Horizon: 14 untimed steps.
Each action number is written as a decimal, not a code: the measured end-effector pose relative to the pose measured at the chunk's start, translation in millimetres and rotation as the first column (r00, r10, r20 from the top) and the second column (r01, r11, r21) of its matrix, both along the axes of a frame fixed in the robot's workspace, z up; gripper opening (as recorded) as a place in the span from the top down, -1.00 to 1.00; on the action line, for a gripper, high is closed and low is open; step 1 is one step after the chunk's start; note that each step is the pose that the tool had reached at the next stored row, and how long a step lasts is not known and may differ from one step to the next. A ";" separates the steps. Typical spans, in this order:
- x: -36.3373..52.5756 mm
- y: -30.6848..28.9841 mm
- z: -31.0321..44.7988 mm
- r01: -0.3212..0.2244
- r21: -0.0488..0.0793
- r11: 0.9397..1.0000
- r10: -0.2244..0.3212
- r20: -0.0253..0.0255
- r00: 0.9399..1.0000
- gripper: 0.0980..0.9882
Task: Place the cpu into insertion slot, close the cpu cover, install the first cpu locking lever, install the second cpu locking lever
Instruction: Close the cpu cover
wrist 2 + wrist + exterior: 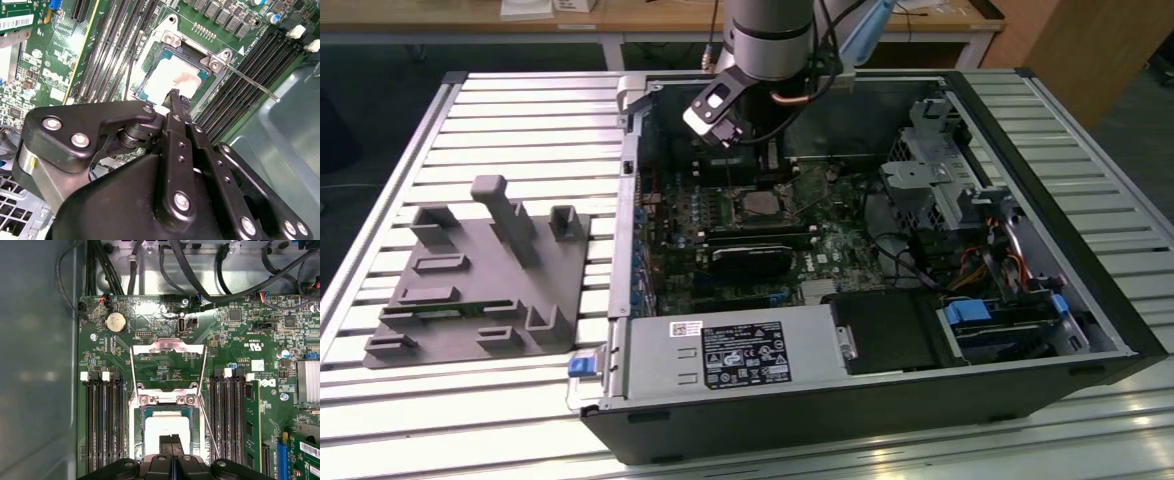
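1 claw [170, 440] above cpu [159, 424], cpu cover [168, 346] open

Claw [170, 438] points downward, fingers [176, 107] pressed together.

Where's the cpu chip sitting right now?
In the first wrist view the cpu lies flat in the insertion slot, between the long black slots, directly under the gripper, with the cpu cover standing open beside it.
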<state>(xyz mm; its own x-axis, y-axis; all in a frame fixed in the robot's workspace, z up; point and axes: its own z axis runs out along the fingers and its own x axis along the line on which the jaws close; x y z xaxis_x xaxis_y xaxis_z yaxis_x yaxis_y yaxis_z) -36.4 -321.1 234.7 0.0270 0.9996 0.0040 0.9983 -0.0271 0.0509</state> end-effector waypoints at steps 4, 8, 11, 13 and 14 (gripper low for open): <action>0.0 0.1 4.6 0.000 0.000 1.000 0.000 0.000 1.000 0.98; 0.0 0.1 10.0 0.000 0.000 1.000 0.000 0.000 1.000 0.98; 0.0 0.0 13.9 0.000 0.000 1.000 0.000 0.000 1.000 0.98; 0.0 0.0 15.9 0.000 0.000 1.000 0.000 0.000 1.000 0.98; 0.0 0.0 16.8 0.000 0.000 1.000 0.000 0.000 1.000 0.98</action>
